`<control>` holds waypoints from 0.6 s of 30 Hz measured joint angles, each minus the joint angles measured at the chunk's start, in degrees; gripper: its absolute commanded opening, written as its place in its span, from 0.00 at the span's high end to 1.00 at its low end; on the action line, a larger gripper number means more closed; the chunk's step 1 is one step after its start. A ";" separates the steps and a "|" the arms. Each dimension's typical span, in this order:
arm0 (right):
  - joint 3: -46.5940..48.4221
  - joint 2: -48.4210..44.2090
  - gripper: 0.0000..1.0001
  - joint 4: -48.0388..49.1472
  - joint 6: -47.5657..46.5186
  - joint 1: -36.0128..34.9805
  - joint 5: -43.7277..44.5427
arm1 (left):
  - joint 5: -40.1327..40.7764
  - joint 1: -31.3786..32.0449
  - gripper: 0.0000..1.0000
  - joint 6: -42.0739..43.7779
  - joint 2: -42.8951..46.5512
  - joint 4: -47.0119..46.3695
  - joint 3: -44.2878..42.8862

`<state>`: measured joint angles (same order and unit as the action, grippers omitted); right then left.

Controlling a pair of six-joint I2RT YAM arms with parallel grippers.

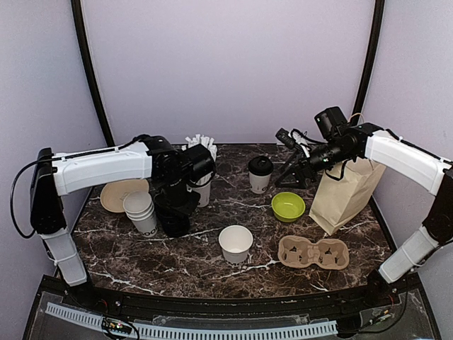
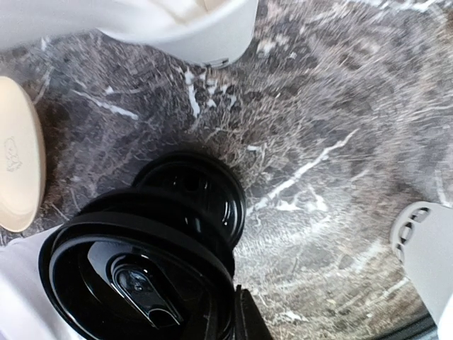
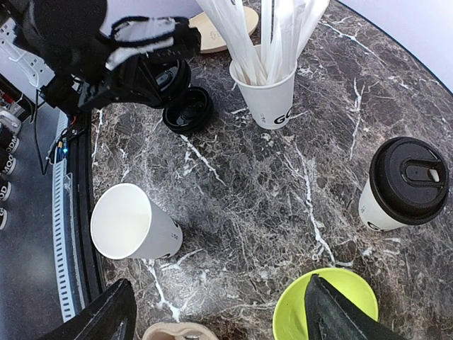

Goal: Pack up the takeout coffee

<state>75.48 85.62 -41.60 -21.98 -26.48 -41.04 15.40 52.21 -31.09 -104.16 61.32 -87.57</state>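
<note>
The dark stone surface (image 1: 141, 263) holds it all. A brown bag (image 1: 347, 195) stands open at the right, and the right gripper (image 3: 218, 283) hangs in the air just left of the bag's top, its fingers spread wide with nothing in them. A tan plate (image 1: 117, 195) lies at the left. A brown cup tray (image 1: 313, 253) lies near the front right, and a green bowl (image 1: 288, 206) sits behind it.

A stack of white cups (image 1: 141, 212) stands beside the plate. One open cup (image 1: 236, 244) stands alone near the front middle, and a cup of straws (image 3: 272, 99) stands at the back.

The coffee (image 1: 260, 173) stands upright on the surface at the back middle, black top on, between the straw cup and the bag, well apart from both grippers.

The left gripper (image 1: 175, 205) is low, right of the cup stack, nearly shut but holding nothing yet, close to the black lids that stand on the surface.
</note>
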 measured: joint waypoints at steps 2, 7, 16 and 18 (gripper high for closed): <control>0.02 0.04 0.18 -0.02 0.00 0.00 -0.17 | -0.07 0.09 0.90 0.26 2.78 0.81 -0.98; 0.42 0.15 0.18 -0.22 0.00 -0.02 -0.37 | -0.98 0.09 0.90 1.14 5.99 1.55 -3.13; 0.46 0.07 0.18 -0.24 0.02 -0.02 -0.33 | -3.26 0.09 0.90 3.34 5.53 0.26 -1.86; 0.46 -0.13 0.17 -0.20 0.02 0.00 -0.33 | -4.59 0.07 0.90 3.93 5.46 -0.74 -1.99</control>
<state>75.94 85.49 -41.80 -21.96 -26.48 -41.36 10.81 52.27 -27.16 -98.70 60.58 -89.56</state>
